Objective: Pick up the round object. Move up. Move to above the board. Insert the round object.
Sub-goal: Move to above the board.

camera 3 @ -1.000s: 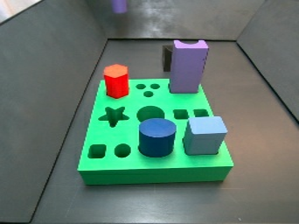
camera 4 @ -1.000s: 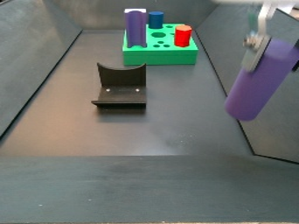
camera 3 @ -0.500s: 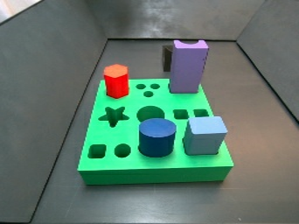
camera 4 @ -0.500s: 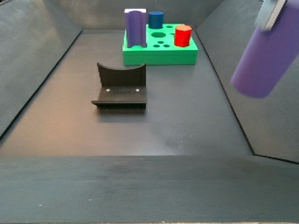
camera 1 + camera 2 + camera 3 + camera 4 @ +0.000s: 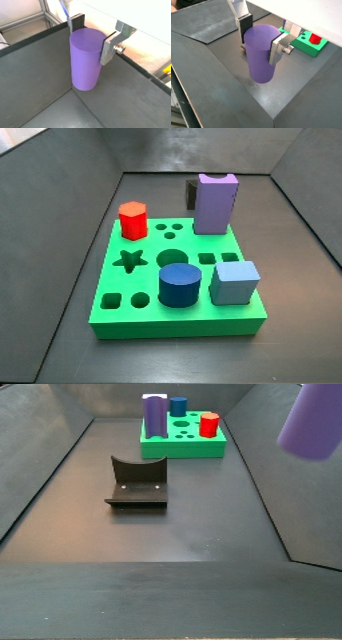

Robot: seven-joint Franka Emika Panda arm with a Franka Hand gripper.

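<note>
The round object (image 5: 87, 60), a slim matte purple cylinder, hangs upright in my gripper (image 5: 90, 34), which is shut on its upper end. In both wrist views a dark pad and a silver finger (image 5: 278, 49) press on its sides (image 5: 260, 55). In a side view the cylinder (image 5: 315, 422) hangs high at the right edge, well above the floor, and its top is cut off by the frame. The green board (image 5: 181, 451) stands at the far end of the bin, away from the cylinder. Another side view shows the board (image 5: 171, 324) close up with an open round hole (image 5: 173, 257). My gripper is out of that view.
On the board stand a red hexagonal piece (image 5: 132, 220), a tall lilac block (image 5: 215, 203), a wide dark blue cylinder (image 5: 179, 285) and a light blue cube (image 5: 235, 283). The dark fixture (image 5: 138, 482) stands on the grey floor between the board and the near end. Sloped bin walls surround everything.
The purple cylinder has risen with the gripper. It sits higher at the right of a side view and has left the top edge of the board's close view.
</note>
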